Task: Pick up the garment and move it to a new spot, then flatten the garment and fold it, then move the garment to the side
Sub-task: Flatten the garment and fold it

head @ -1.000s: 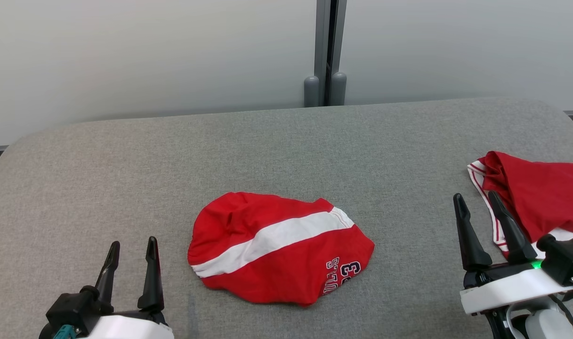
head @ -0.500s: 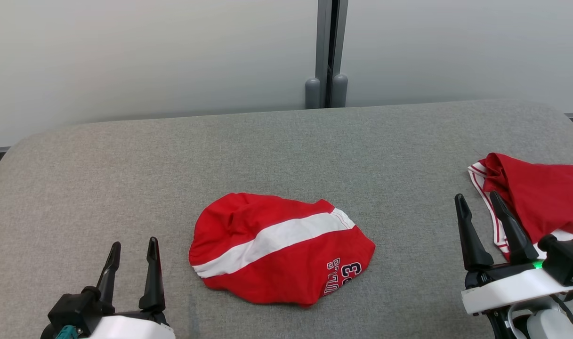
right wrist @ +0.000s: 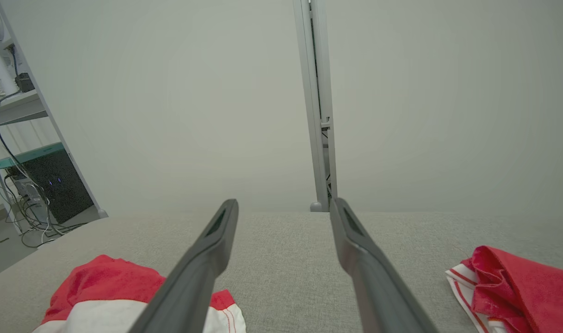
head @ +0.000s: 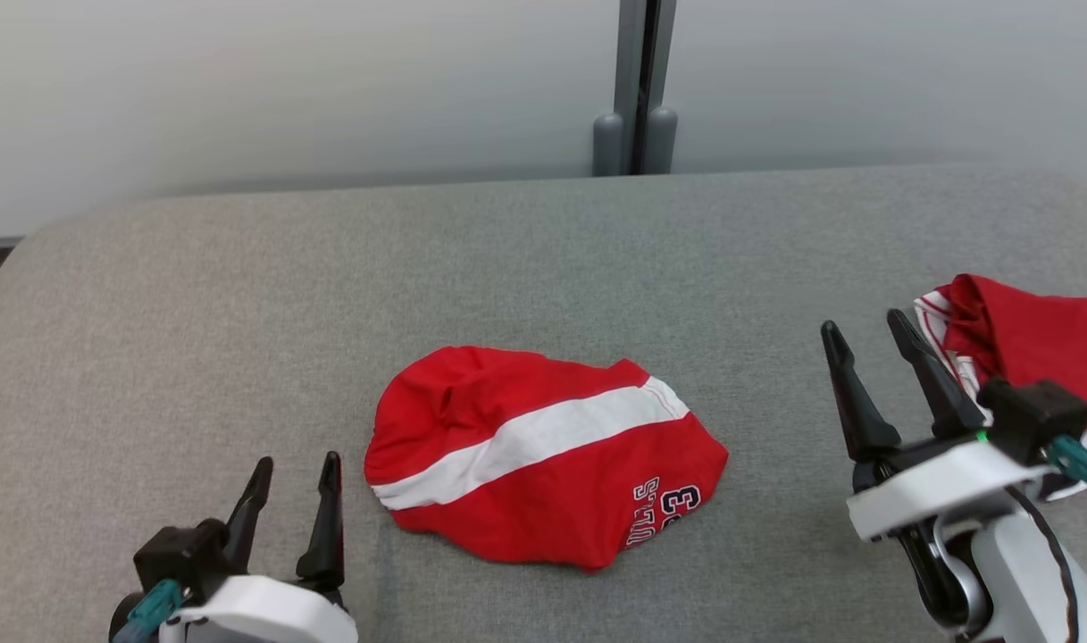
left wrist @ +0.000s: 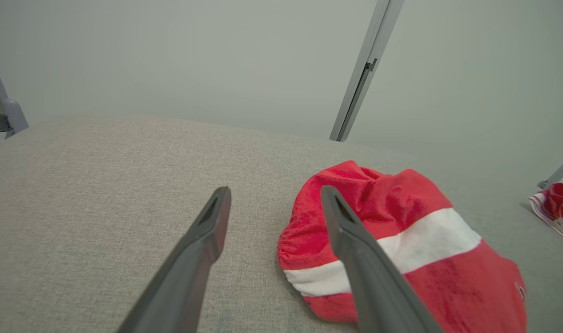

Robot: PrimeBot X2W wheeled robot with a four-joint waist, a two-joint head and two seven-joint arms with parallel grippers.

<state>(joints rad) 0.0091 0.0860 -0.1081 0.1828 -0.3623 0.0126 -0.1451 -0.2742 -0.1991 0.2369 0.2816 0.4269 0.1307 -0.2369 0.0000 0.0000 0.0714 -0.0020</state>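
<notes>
A crumpled red garment (head: 543,464) with a white stripe and dark lettering lies mid-cushion on the grey surface (head: 507,259). In the left wrist view the garment (left wrist: 401,240) sits just right of my left gripper (left wrist: 275,189), partly behind the right finger. My left gripper (head: 297,460) is open and empty, low at the left, a short gap from the cloth's left edge. My right gripper (head: 863,321) is open and empty to the garment's right. The right wrist view has the garment (right wrist: 105,286) at lower left of the gripper (right wrist: 284,201).
A second red cloth with white trim (head: 1034,339) lies at the right edge, just beside my right gripper; it also appears as the red cloth (right wrist: 517,282) and the red cloth (left wrist: 556,203). A pale wall with a grey post (head: 637,89) stands behind. Shelving with cables (right wrist: 27,185) stands left.
The head camera has shifted a little. My right gripper has moved left and forward, away from the second cloth. My left gripper has edged right, nearer the garment. Both stay open.
</notes>
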